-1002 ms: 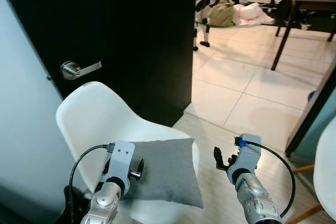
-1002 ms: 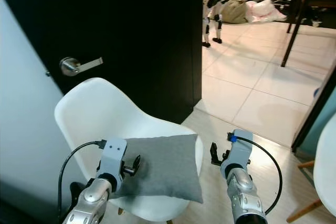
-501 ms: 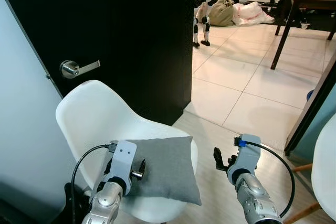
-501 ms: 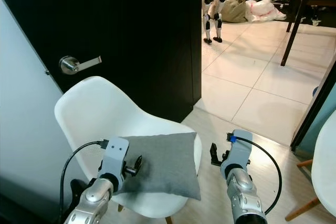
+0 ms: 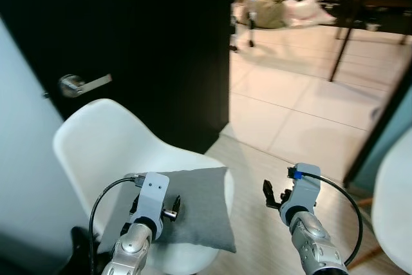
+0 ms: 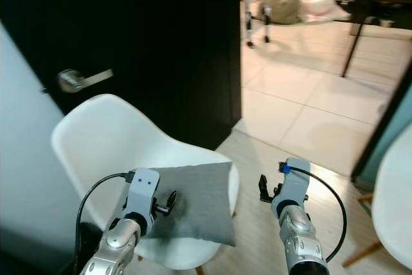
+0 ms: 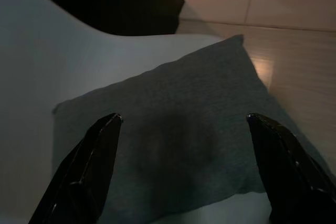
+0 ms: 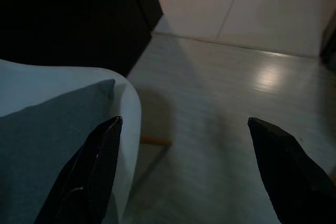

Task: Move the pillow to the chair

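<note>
A matte black door (image 5: 148,37) stands behind a smooth white moulded chair (image 5: 96,152). On its curved seat lies the flat, square grey woven pillow (image 5: 196,207). The left gripper (image 7: 181,174) hovers above the pillow, fingers spread wide, empty. The right gripper (image 8: 184,174) hangs beside the chair over pale floorboards, equally wide and empty.

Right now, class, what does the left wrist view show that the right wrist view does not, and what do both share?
Left wrist: the whole grey pillow lying flat between the open left end effector's fingers. Right wrist: floor and a chair leg between the open right end effector's fingers, with just a pillow corner. Both: pillow, white chair, dark door.
</note>
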You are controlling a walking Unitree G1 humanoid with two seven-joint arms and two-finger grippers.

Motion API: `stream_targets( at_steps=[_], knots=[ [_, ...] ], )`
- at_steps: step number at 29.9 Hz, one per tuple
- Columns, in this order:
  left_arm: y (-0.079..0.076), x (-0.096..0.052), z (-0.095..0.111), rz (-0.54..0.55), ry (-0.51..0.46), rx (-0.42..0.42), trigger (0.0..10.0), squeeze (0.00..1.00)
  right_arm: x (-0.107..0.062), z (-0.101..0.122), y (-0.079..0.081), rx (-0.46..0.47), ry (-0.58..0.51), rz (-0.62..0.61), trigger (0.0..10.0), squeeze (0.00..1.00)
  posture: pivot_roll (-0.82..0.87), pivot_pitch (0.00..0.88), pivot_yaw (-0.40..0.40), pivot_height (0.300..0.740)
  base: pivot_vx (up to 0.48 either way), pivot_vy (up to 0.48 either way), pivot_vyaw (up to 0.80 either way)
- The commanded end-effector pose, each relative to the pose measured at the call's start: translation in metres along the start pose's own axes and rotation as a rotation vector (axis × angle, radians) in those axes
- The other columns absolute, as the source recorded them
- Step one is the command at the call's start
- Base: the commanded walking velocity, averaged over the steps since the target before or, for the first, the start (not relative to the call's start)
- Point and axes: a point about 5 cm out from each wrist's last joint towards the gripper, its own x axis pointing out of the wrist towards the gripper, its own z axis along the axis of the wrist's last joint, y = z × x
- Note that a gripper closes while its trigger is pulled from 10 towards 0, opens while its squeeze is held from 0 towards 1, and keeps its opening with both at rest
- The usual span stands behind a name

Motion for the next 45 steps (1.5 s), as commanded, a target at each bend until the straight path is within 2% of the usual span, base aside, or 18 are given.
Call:
stream_targets(
  at_steps=[1, 6, 16, 34, 41, 45],
  knots=[
    [0.0061, -0.0014, -0.0027, 0.016, 0.015, -0.002, 10.0, 0.0, -0.0002, -0.0042, 0.0059, 0.005, 0.013, 0.013, 10.0, 0.0, -0.04, 0.058, 0.043, 0.74, 0.0, 0.0, 0.0],
    [0.0046, 0.0, -0.003, 0.022, 0.029, -0.009, 10.0, 0.0, -0.0002, -0.0045, 0.0056, 0.004, 0.016, 0.011, 10.0, 0.0, -0.04, 0.059, 0.041, 0.74, 0.0, 0.0, 0.0],
    [0.0041, 0.0009, -0.003, 0.028, 0.036, 0.006, 10.0, 0.0, -0.0001, -0.0046, 0.006, 0.0, 0.018, 0.012, 10.0, 0.0, -0.04, 0.061, 0.04, 0.74, -0.48, 0.0, 0.0],
    [0.0039, -0.0009, -0.0038, 0.019, 0.035, 0.01, 10.0, 0.0, -0.0009, -0.006, 0.007, 0.002, 0.022, 0.017, 10.0, 0.0, -0.04, 0.066, 0.039, 0.74, 0.0, 0.0, 0.0],
    [0.0029, -0.001, -0.0048, 0.012, 0.041, 0.009, 10.0, 0.0, -0.0003, -0.008, 0.0076, -0.01, 0.038, 0.024, 10.0, 0.0, -0.04, 0.062, 0.036, 0.74, 0.0, 0.0, -0.77],
    [-0.0034, -0.0005, -0.0087, -0.052, 0.069, -0.014, 10.0, 0.0, 0.0001, -0.0093, 0.0058, -0.019, 0.049, 0.016, 10.0, 0.0, -0.04, 0.057, 0.036, 0.74, 0.0, 0.0, -0.77]
  ],
)
